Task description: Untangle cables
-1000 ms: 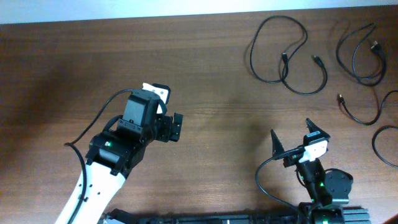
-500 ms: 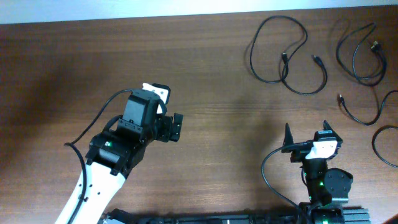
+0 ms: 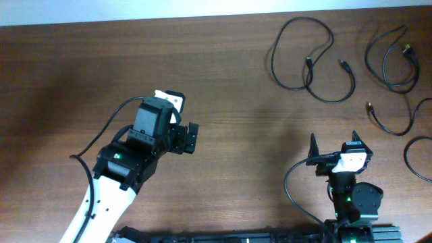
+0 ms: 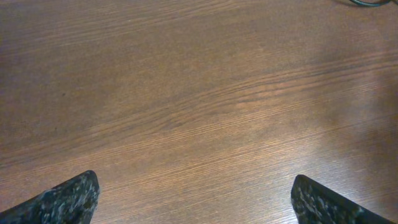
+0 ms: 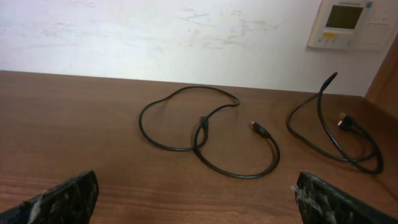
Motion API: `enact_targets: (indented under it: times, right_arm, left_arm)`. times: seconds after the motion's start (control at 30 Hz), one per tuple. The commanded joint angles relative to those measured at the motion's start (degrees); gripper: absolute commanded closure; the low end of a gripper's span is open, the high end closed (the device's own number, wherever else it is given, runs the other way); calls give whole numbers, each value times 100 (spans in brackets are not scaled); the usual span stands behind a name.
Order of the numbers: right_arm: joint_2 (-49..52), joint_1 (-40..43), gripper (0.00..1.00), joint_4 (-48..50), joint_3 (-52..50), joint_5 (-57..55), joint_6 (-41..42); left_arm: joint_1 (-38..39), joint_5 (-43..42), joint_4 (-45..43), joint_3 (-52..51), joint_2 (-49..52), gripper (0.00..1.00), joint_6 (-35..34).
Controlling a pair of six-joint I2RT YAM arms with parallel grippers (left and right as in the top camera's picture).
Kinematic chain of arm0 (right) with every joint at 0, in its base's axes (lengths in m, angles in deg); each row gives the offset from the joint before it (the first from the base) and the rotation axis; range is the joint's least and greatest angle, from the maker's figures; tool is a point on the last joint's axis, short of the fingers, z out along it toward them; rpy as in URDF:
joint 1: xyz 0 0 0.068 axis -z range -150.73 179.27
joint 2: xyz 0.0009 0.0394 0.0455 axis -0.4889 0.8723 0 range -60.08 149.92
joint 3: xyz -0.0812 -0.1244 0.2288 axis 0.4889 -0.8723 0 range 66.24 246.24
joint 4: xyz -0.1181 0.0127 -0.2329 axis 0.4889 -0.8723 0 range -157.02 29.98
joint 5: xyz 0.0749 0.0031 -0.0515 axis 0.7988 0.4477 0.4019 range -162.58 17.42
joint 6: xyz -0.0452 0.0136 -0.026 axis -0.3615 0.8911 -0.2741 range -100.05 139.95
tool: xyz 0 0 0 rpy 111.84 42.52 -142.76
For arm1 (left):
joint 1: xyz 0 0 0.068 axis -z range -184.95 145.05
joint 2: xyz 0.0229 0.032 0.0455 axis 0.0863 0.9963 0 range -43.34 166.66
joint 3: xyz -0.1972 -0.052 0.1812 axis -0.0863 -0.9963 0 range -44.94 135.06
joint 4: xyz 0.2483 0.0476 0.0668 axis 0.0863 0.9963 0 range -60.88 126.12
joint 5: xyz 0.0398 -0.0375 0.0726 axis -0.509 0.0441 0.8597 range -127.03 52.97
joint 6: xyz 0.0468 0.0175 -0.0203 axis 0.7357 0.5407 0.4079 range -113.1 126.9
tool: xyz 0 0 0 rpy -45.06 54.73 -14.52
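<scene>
Our right gripper (image 3: pixel 334 145) has swung a little to the right, jaws apart and empty; the left gripper (image 3: pixel 183 120) gapes likewise over the surface (image 3: pixel 223 67). The cables (image 3: pixel 310 61) lie separate at far right, so we judge the untangling done.

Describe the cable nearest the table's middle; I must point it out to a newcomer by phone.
On the brown wooden table, look at the far right part, where several black cables lie apart. The one meant is the leftmost cable: it crosses itself into a figure-eight of two loops, while the others lie further right, toward the table's edge.
</scene>
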Motion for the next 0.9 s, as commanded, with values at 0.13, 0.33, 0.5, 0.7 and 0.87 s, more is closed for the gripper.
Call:
enact_targets:
  times: [0.13, 0.33, 0.5, 0.7, 0.87]
  right_arm:
    - [-70, -20, 1, -48, -37, -389, 483]
    - [-70, -20, 1, -26, -37, -302, 455]
    - [-70, -20, 1, -28, -37, -302, 455]
    - [-57, -22, 1, -28, -37, -302, 455]
    - [-57, -22, 1, -28, -37, -302, 455]
  left_arm:
    - [-22, 46, -13, 81, -59, 1, 72]
    - [-22, 46, -11, 81, -59, 1, 72]
    - [-22, 46, -11, 81, -59, 1, 72]
    - [-22, 46, -13, 81, -59, 1, 72]
    - [-22, 46, -11, 81, -59, 1, 72]
